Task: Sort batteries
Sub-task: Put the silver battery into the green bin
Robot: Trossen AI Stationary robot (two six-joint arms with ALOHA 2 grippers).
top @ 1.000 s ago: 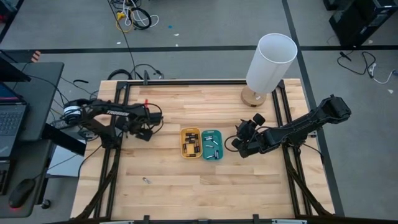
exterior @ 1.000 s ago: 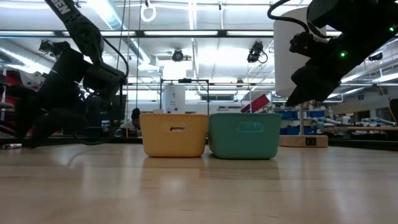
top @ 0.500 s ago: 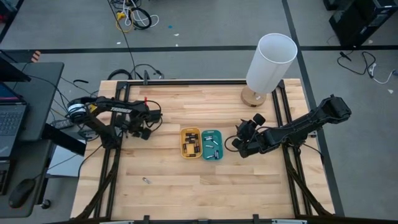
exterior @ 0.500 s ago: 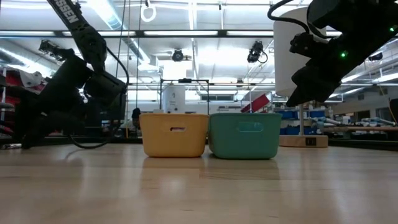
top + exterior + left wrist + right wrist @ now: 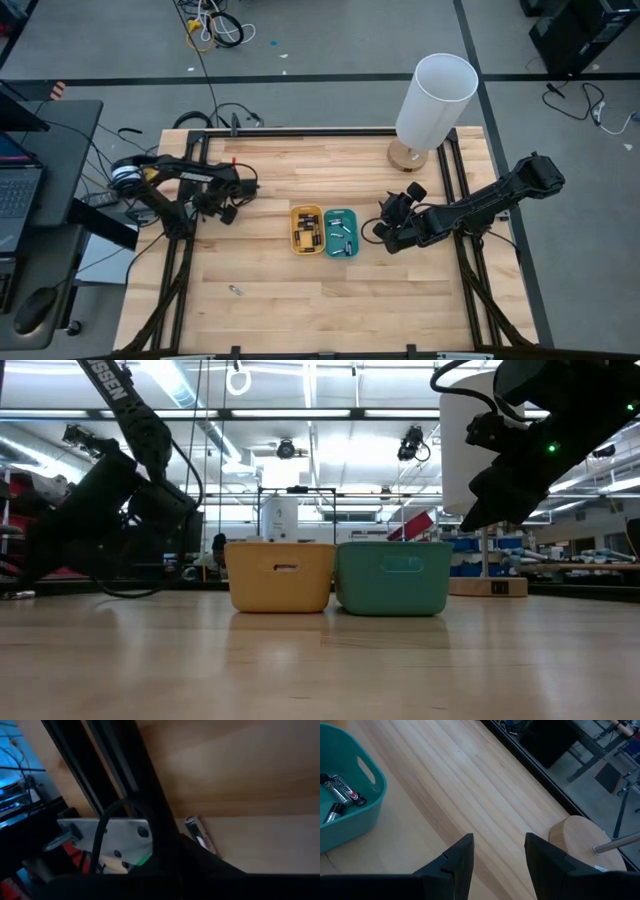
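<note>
My left gripper (image 5: 222, 212) is low over the table's left part, beside the black frame rail (image 5: 125, 780), and is shut on a small silvery battery (image 5: 200, 836). My right gripper (image 5: 500, 860) hangs open just right of the teal tray (image 5: 341, 232), with only bare wood between its fingers. The yellow tray (image 5: 306, 229) stands against the teal one at the table's middle. Both trays hold batteries (image 5: 342, 790). One more battery (image 5: 236, 290) lies loose on the wood near the front left. My left gripper has one end of the battery (image 5: 206, 847) at its fingertips. The dark fingers cover the place of contact. They slant steeply down toward the wood, and the battery's free end sticks out ahead of them, close over the table.
A tall white cylinder lamp (image 5: 435, 100) on a round wooden base (image 5: 585, 837) stands at the far right corner. Black frame rails run along the table's left and right sides. Open wood lies in front of the trays (image 5: 320, 660).
My left gripper has drawn a little toward the table's left edge and tipped more steeply down toward the wood. The right arm, the trays and the loose battery have kept still.
</note>
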